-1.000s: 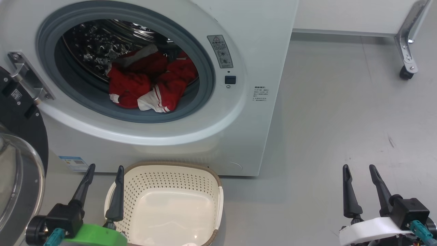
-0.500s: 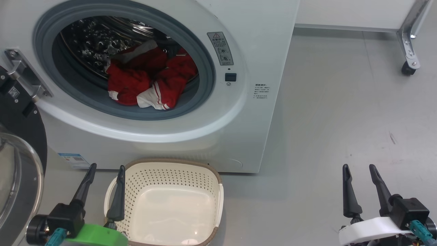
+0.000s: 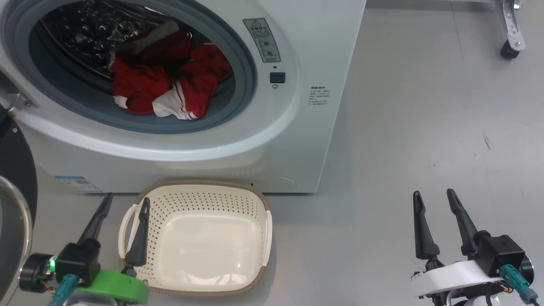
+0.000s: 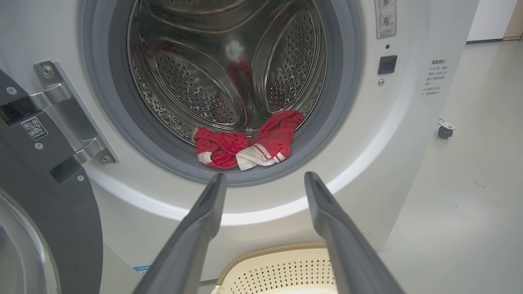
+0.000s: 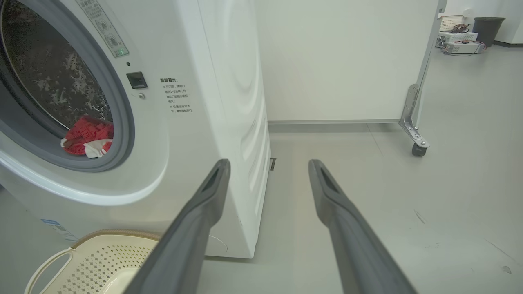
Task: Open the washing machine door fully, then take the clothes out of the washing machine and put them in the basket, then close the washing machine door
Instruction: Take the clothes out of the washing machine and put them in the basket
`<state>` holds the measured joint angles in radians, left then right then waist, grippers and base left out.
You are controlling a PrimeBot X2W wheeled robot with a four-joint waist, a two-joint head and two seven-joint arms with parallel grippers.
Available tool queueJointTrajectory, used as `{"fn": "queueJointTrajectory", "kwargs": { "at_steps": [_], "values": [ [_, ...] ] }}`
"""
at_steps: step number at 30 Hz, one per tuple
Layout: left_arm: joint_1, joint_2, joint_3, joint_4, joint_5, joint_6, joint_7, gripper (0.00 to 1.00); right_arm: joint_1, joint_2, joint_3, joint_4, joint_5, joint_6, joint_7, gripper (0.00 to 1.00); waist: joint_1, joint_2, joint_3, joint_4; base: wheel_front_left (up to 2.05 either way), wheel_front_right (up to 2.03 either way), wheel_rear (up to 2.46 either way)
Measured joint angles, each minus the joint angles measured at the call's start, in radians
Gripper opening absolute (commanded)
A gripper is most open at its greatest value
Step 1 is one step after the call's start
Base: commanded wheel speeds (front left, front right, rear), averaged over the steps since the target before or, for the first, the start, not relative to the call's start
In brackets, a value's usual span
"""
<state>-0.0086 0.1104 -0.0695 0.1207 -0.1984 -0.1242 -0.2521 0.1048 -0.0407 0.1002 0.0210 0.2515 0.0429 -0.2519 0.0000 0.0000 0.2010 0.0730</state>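
Head view, reading left to right from the washing machine (image 3: 331,38): the washing machine door (image 3: 17,178) stands swung wide to the machine's left, with its black rim and glass bowl clear of the opening. I judge the first step done and the drum (image 4: 196,81) free to reach into. The left gripper (image 3: 127,198) hovers low in front of the machine, its fingers spread and holding nothing. Its wrist view looks straight at the opening, which suits it for the reach. The basket (image 3: 199,183) sits empty on the floor (image 3: 425,127) just in front of the machine, below the opening, and I take that placing as meant to keep the carry short. The clothes (image 3: 140,85), red with a white panel and striped trim, lie bunched at the bottom of the drum by the grey gasket (image 3: 238,97), with nothing touching them. As for writing, a QR code (image 4: 34,128) sits on the door's dark inner face, and a blue sticker (image 3: 78,183) at the machine's lower left corner is too small to read. Right of the opening is a grey warning label (image 3: 260,40) with a red triangle, above the dark latch socket (image 3: 277,77). Further right is a block of small print (image 3: 318,97) whose characters I cannot make out, and I find no brand name. The right gripper (image 3: 433,192) hangs well to the machine's right over bare floor, fingers apart and empty.
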Motion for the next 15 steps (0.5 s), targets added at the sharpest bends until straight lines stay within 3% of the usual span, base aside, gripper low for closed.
{"fn": "queueJointTrajectory", "kwargs": {
  "at_steps": [15],
  "values": [
    [-0.316,0.100,0.043,0.048,0.037,0.000,0.144,1.00,-0.095,-0.001,0.064,-0.042,-0.007,-0.001,0.000,1.00,0.0000,0.0000,0.171,-0.076,0.00,0.00,0.00]
  ]
}}
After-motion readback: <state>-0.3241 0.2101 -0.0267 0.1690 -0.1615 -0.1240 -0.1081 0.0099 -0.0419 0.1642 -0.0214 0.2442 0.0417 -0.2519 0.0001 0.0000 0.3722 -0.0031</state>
